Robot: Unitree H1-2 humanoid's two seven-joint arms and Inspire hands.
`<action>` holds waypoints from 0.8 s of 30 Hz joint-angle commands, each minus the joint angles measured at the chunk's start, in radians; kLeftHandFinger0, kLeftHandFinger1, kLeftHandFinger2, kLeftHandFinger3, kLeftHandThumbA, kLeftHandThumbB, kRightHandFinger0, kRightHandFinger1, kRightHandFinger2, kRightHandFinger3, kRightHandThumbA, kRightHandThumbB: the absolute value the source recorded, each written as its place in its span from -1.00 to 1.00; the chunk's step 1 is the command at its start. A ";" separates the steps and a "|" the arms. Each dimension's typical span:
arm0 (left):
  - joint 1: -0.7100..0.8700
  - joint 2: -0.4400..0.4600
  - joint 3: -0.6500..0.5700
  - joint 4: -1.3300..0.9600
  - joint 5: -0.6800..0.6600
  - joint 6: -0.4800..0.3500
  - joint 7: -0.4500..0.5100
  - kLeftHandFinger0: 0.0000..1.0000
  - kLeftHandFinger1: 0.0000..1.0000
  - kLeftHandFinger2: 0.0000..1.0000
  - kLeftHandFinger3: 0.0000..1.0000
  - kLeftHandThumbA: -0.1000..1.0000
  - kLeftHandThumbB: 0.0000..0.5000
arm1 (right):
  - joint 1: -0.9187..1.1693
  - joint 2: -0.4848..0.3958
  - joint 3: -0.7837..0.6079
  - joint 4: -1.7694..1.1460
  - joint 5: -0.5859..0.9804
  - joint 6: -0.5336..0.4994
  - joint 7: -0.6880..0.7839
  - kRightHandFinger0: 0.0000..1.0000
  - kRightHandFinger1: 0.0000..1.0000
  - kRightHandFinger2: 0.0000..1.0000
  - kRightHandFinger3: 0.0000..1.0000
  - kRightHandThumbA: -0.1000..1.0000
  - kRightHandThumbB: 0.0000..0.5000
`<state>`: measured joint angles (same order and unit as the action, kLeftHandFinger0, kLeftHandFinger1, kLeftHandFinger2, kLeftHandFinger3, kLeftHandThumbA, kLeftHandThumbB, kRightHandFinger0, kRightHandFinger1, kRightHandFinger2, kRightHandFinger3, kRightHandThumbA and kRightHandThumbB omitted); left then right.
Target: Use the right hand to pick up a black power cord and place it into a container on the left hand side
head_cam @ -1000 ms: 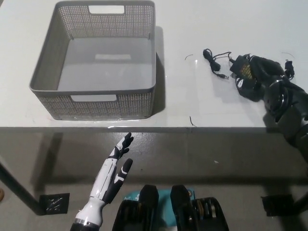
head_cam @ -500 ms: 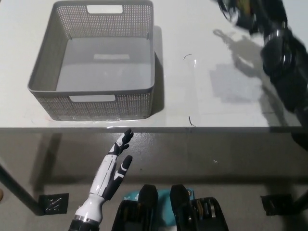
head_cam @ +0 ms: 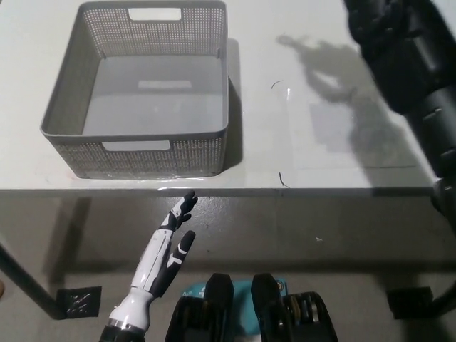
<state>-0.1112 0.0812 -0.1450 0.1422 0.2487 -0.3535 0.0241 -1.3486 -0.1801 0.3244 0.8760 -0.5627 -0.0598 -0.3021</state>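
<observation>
Reaching in at upper right, the black right arm [head_cam: 410, 64] runs off frame; its finger state and the cord's location cannot be told. Left hand [head_cam: 167, 249] is held in front of the table [head_cam: 335, 142], fingers spread, near the empty basket [head_cam: 64, 114].

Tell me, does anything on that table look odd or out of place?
Nothing stands out. The grey basket sits upright and empty on the white table, with only a couple of tiny dark specks nearby. The black right arm hangs over the far right corner; the white left robot hand is held open in front of the table edge.
</observation>
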 commanded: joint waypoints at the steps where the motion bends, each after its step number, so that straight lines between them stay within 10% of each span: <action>1: 0.013 -0.004 -0.004 -0.035 0.000 0.008 -0.009 1.00 1.00 1.00 1.00 1.00 0.20 | -0.111 0.100 0.010 -0.059 -0.012 0.034 0.003 -1.00 -0.50 0.42 0.48 -1.00 -0.31; 9: 0.033 -0.007 -0.016 -0.054 0.012 0.035 -0.026 1.00 1.00 1.00 1.00 1.00 0.27 | -0.128 0.261 0.037 0.046 -0.019 0.020 -0.043 -1.00 -0.43 0.39 0.67 -1.00 -0.22; 18: 0.033 0.004 -0.040 -0.077 0.028 0.047 -0.048 1.00 1.00 1.00 1.00 1.00 0.01 | -0.175 0.405 0.057 0.284 -0.005 -0.020 -0.066 -1.00 -0.73 0.25 0.15 -1.00 -0.09; 24: 0.027 0.004 -0.042 -0.079 0.057 0.047 -0.038 1.00 1.00 1.00 1.00 1.00 0.23 | -0.166 0.432 0.052 0.354 0.016 -0.025 -0.053 -1.00 -0.40 0.53 0.65 -1.00 -0.28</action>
<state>-0.0677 0.0815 -0.1782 0.0971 0.2762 -0.2993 -0.0124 -1.4320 0.2360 0.3811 1.2156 -0.5625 -0.0414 -0.3115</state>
